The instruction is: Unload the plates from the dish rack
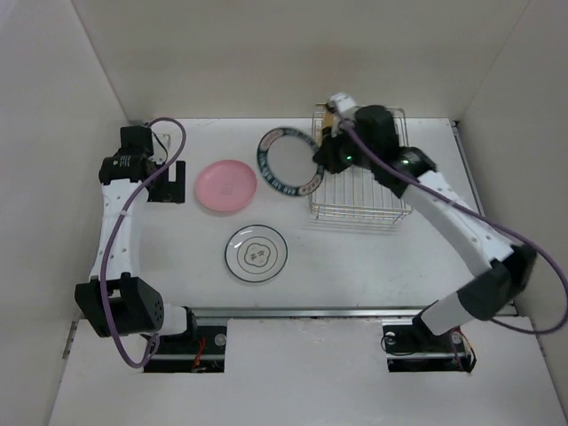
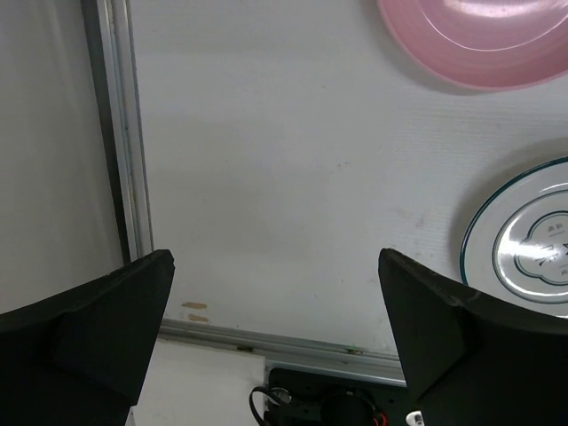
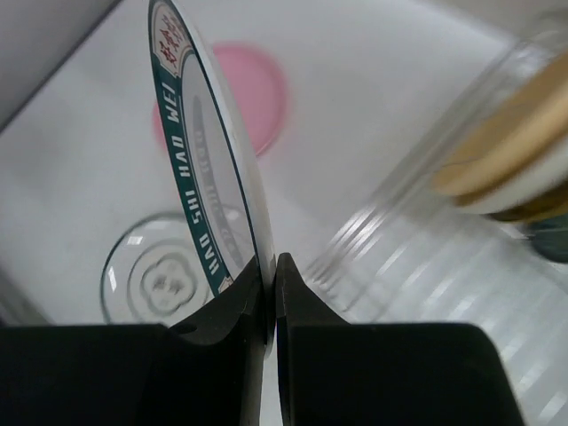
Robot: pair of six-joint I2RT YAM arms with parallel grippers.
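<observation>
My right gripper (image 3: 271, 266) is shut on the rim of a white plate with a dark teal patterned rim (image 3: 204, 160). From above, that plate (image 1: 288, 161) hangs tilted just left of the silver wire dish rack (image 1: 359, 202), with the right gripper (image 1: 321, 158) at the plate's right edge. A tan-yellow plate (image 3: 519, 133) stands on edge in the dish rack (image 3: 417, 240). On the table lie a pink plate (image 1: 225, 186) and a white plate with a thin teal ring (image 1: 256, 252). My left gripper (image 1: 165, 182) stands open and holds nothing, left of the pink plate.
The left wrist view shows the pink plate (image 2: 479, 35) at the top right and the white plate (image 2: 532, 257) at the right. The table's metal edge rail (image 2: 124, 177) runs along the left. White walls enclose the table on three sides.
</observation>
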